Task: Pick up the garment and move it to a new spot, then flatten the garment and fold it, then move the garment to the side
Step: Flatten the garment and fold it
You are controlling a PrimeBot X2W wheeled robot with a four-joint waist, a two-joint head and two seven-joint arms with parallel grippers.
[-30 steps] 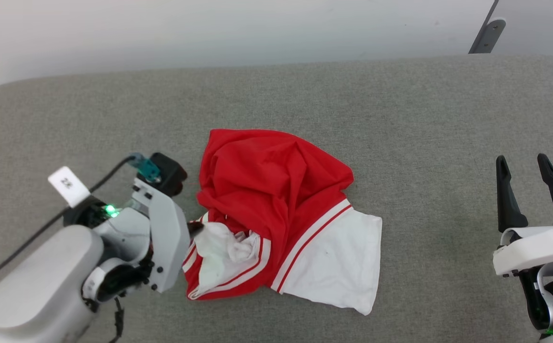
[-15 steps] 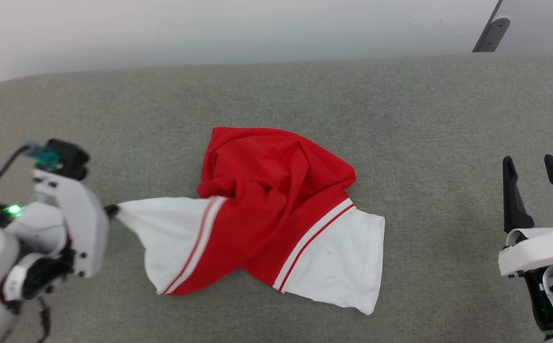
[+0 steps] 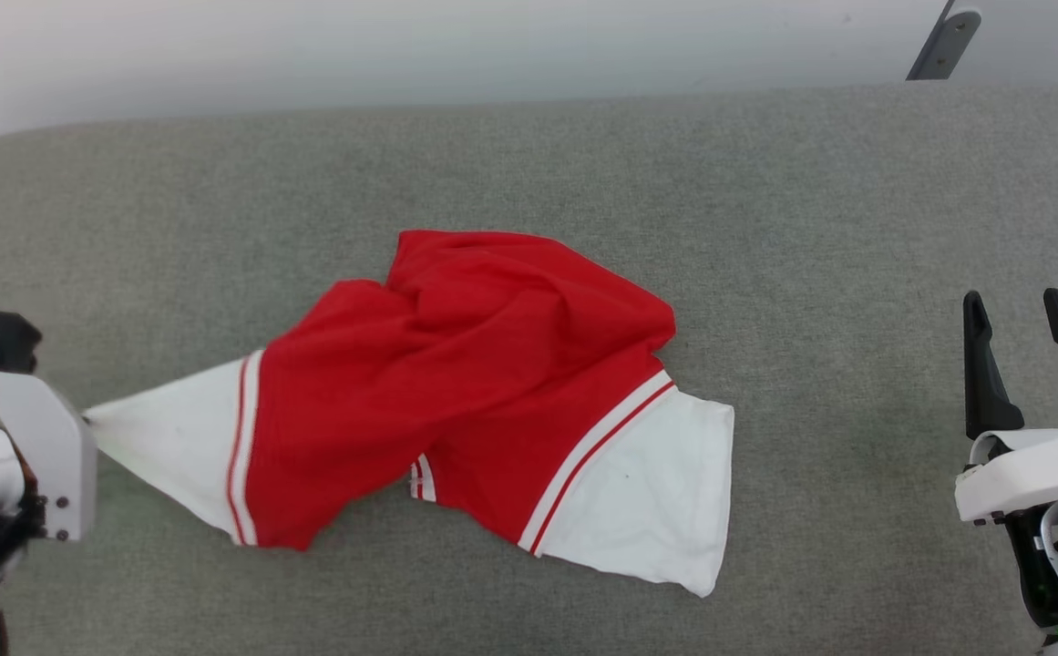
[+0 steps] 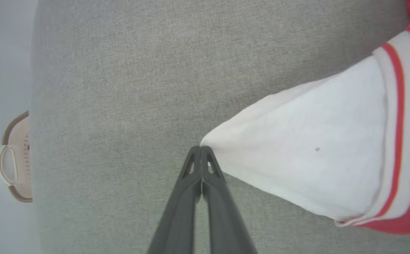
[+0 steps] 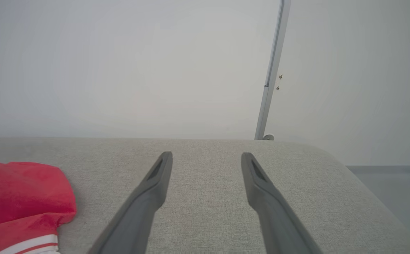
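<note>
On a grey woven surface (image 3: 529,155) backed by a pale wall (image 3: 401,46) with a metal post (image 3: 943,41) far right, the garment (image 3: 456,383) lies mid-surface, its left white sleeve tip pinched by the closed left gripper (image 4: 201,150), while the right gripper (image 5: 206,154) hovers wide apart and empty near right.

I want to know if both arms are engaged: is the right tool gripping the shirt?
No, the right tool stands open above the bare grey surface, apart from the garment lying off to its side.
</note>
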